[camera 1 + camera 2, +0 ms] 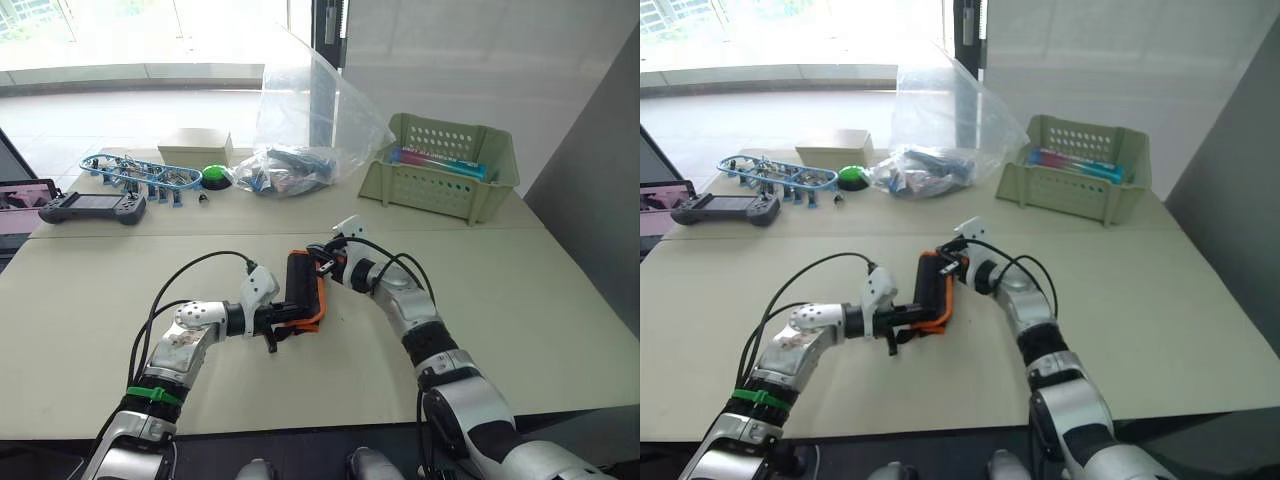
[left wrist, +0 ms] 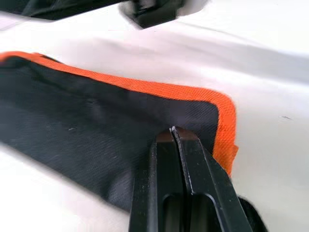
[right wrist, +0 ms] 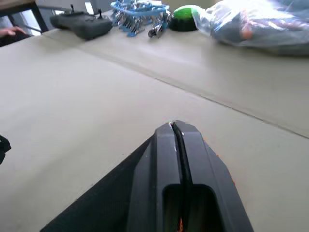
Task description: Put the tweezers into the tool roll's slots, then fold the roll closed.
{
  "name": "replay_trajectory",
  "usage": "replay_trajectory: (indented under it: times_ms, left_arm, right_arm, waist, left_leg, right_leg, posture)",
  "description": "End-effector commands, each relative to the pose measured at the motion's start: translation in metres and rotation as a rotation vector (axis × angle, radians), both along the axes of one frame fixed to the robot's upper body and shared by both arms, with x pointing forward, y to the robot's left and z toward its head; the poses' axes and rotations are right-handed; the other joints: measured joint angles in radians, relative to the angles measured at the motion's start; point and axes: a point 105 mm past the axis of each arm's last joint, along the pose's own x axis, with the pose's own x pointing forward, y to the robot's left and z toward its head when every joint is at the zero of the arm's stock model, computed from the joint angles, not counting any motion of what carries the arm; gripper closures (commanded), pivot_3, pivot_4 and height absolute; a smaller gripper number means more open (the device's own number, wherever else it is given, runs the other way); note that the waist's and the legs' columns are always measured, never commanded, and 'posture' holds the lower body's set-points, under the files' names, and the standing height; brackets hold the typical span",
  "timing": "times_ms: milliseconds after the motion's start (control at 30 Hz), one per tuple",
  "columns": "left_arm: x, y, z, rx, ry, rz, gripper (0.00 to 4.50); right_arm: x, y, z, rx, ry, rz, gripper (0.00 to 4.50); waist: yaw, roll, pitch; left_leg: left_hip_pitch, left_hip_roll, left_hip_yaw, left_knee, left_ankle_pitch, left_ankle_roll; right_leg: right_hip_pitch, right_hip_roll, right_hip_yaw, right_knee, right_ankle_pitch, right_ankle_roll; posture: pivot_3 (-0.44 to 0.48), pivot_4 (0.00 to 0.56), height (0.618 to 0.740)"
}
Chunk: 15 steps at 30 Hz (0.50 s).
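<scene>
The tool roll (image 1: 304, 285) lies folded in the middle of the table, a narrow black bundle with orange edging. Its slots are hidden inside the fold, and the tweezers are hidden too. My left gripper (image 1: 281, 322) is at the roll's near end. In the left wrist view its fingers (image 2: 164, 159) are pressed together on the puckered black fabric (image 2: 87, 121) beside the orange corner. My right gripper (image 1: 322, 262) is at the far end, shut, with the black fabric (image 3: 106, 203) under it and a bit of orange between its fingers.
At the back right stands a green perforated basket (image 1: 440, 190). A clear plastic bag (image 1: 300, 130) sits at the back centre. Beside it are a green button (image 1: 216, 176), a blue rack (image 1: 140, 175), a beige box (image 1: 195, 147) and a grey handheld controller (image 1: 92, 208).
</scene>
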Motion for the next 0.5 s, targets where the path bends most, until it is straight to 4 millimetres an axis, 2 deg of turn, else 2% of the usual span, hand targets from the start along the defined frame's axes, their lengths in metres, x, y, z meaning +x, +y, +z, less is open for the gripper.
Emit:
replay_trajectory:
  times_ms: [33,100,133,167,300,500]
  left_arm:
    - [-0.007,0.026,0.034,-0.024,-0.126,0.050,4.49]
    - [-0.015,0.044,0.041,-0.023,-0.123,0.083,4.49]
    - [-0.019,0.056,0.044,-0.017,-0.123,0.104,3.94]
    - [-0.024,0.067,0.046,-0.012,-0.114,0.119,3.68]
    - [-0.046,0.116,0.048,0.012,-0.064,0.182,2.36]
    - [-0.071,0.167,0.040,0.087,-0.005,0.279,0.40]
  right_arm:
    - [-0.026,-0.026,0.032,0.027,-0.084,-0.005,4.50]
    - [-0.043,-0.053,0.031,0.003,-0.081,-0.038,4.50]
    - [-0.051,-0.068,0.028,-0.017,-0.072,-0.063,4.50]
    - [-0.059,-0.082,0.026,-0.034,-0.064,-0.083,4.50]
    - [-0.090,-0.134,0.017,-0.119,-0.052,-0.141,3.31]
    - [-0.122,-0.194,-0.010,-0.241,0.020,-0.189,1.33]
  waist:
    - [0.006,0.000,0.000]
    - [0.015,0.000,0.000]
    - [0.020,0.000,0.000]
    - [0.022,0.000,0.000]
    - [0.023,0.000,0.001]
    - [0.023,0.001,0.002]
  left_leg:
    - [-0.002,0.000,0.000,0.000,0.000,0.000]
    - [-0.010,0.000,0.000,-0.001,0.000,0.000]
    - [-0.012,-0.001,0.000,0.000,0.000,0.000]
    - [-0.013,-0.001,0.000,0.000,0.000,-0.001]
    - [-0.013,-0.002,0.001,0.000,-0.001,-0.001]
    - [-0.006,-0.001,0.004,0.000,-0.001,-0.001]
  right_leg:
    - [-0.003,-0.001,0.000,0.000,0.000,0.000]
    - [-0.010,-0.003,0.000,0.000,0.000,0.000]
    - [-0.010,-0.004,-0.001,-0.001,0.000,0.000]
    - [-0.010,-0.004,-0.001,-0.003,0.000,0.000]
    - [-0.009,-0.005,-0.001,-0.008,-0.001,0.001]
    - [-0.003,-0.002,-0.002,-0.012,-0.002,0.001]
  posture:
    - [0.000,0.150,0.740]
    - [0.000,0.150,0.740]
    - [0.000,0.150,0.740]
    - [0.000,0.150,0.740]
    - [0.000,0.150,0.740]
    - [0.000,0.150,0.740]
